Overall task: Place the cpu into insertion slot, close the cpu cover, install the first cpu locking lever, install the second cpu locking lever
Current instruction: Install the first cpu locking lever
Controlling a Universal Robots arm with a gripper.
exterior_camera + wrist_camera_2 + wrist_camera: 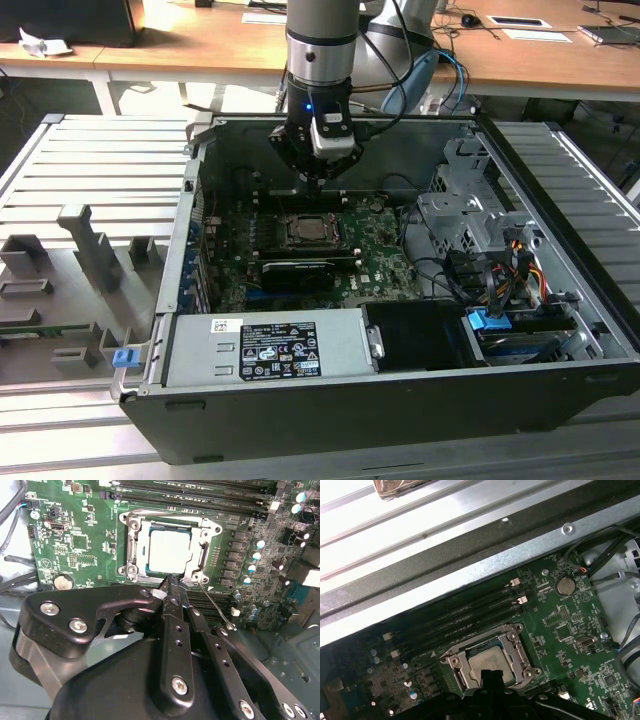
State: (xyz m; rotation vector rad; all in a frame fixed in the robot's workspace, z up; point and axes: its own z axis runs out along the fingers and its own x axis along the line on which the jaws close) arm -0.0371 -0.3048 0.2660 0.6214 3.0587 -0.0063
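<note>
The cpu (169,550) lies flat in the insertion slot (305,232), its pale metal face showing through the window of the cpu cover (131,547). The cover lies down over the chip in both wrist views. My gripper (172,582) hangs just above the socket's edge, fingers pressed together with nothing seen between them. A thin wire locking lever (216,611) runs out from the socket's corner right beside the fingertips. In the first wrist view the gripper (492,677) overlaps the edge of the cpu (487,659). The exterior view has the gripper (318,180) over the board, just behind the socket.
Memory slots (465,612) run along both sides of the socket. A long black card (297,272) lies in front of it. The power supply (265,350) fills the case front; drive cages and cables (500,270) crowd the exterior view's right. Case walls (190,230) surround the board.
</note>
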